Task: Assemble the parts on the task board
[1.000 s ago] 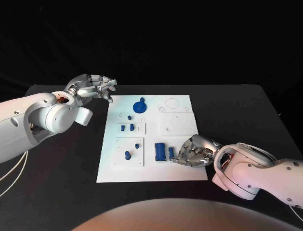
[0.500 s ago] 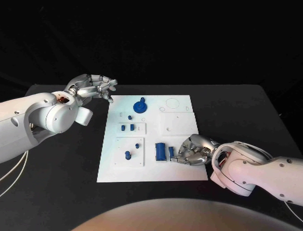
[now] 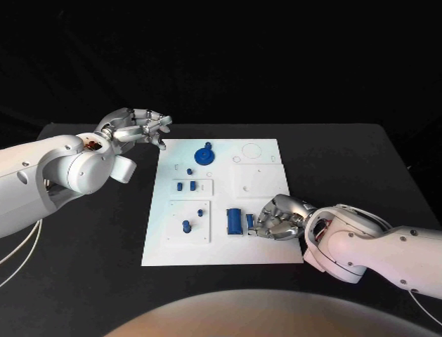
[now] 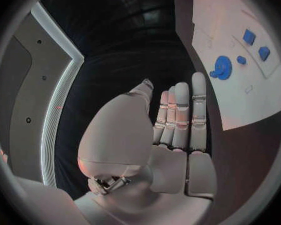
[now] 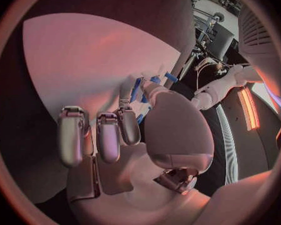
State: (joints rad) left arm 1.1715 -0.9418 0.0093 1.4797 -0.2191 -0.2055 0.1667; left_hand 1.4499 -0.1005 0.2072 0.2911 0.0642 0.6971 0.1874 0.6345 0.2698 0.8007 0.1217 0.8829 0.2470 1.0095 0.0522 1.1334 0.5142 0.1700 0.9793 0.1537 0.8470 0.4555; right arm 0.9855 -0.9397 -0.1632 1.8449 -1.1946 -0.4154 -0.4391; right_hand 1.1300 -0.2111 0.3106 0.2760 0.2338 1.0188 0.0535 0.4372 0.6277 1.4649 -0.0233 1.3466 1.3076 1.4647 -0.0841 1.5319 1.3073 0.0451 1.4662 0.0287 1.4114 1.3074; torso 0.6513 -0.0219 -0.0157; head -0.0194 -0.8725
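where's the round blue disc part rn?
In the head view the round blue disc part sits on the far end of the white task board, near its left edge, just right of the left hand, with a small blue peg just nearer.

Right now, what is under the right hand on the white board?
The right hand rests over the task board, its fingers beside two blue parts lying flat. The narrower part sits at its fingertips. Whether anything lies under the palm is covered, and actual contact cannot be told.
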